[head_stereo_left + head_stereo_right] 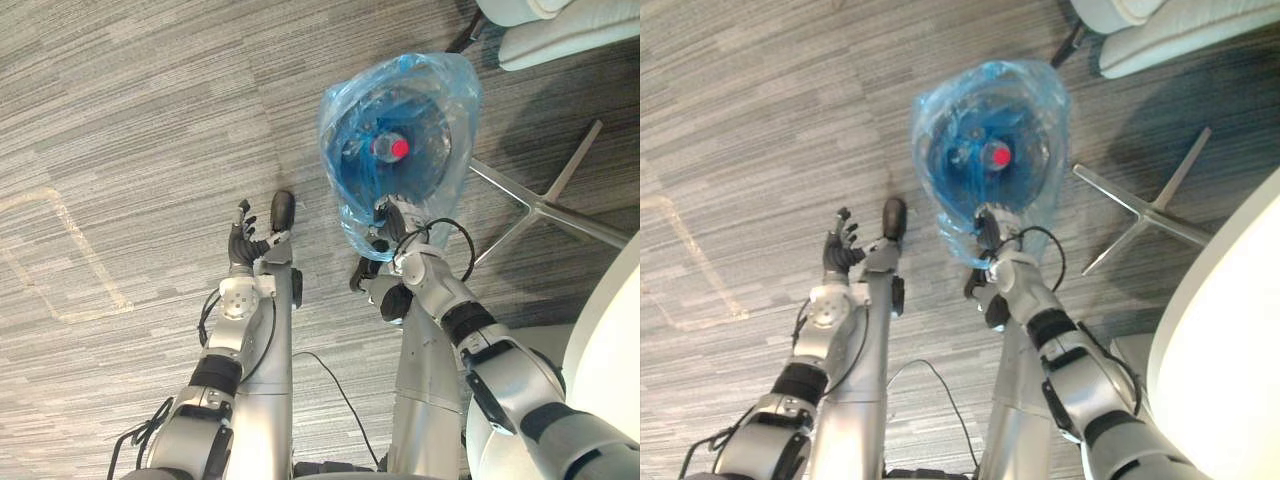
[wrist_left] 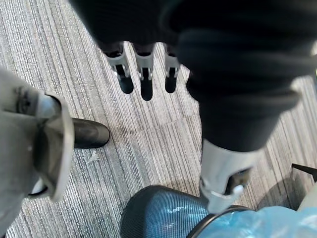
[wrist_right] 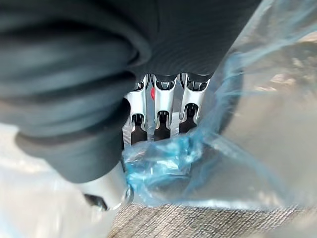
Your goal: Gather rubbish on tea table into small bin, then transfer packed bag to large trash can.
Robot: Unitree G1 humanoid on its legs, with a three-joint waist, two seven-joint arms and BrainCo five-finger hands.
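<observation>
My right hand (image 1: 390, 222) is at the near rim of the bin (image 2: 158, 213). Its fingers (image 3: 157, 104) are curled into a bunch of the blue bag (image 1: 455, 90), so as far as the wrist view reads it's pinching film, not the rim. Bag sits in the bin with its skirt flared over the rim, and a bottle (image 1: 391, 148) with a red cap is inside. Bin is over the floor (image 1: 130, 120) near the table base (image 1: 545, 205). Can't tell if it stands or hangs from the bag. Left hand (image 1: 243, 238) is idle beside it, fingers loose and spread, nothing in it.

I judge the step as getting the packed bag out. Plan:
- Left hand onto the bin's left rim to pin it.
- Gather more film into the right before pulling.
- Lift straight up, slow.

A one-sided pinch on thin film looks likely to tear it or tip the bin. Steer clear of the table base legs.
</observation>
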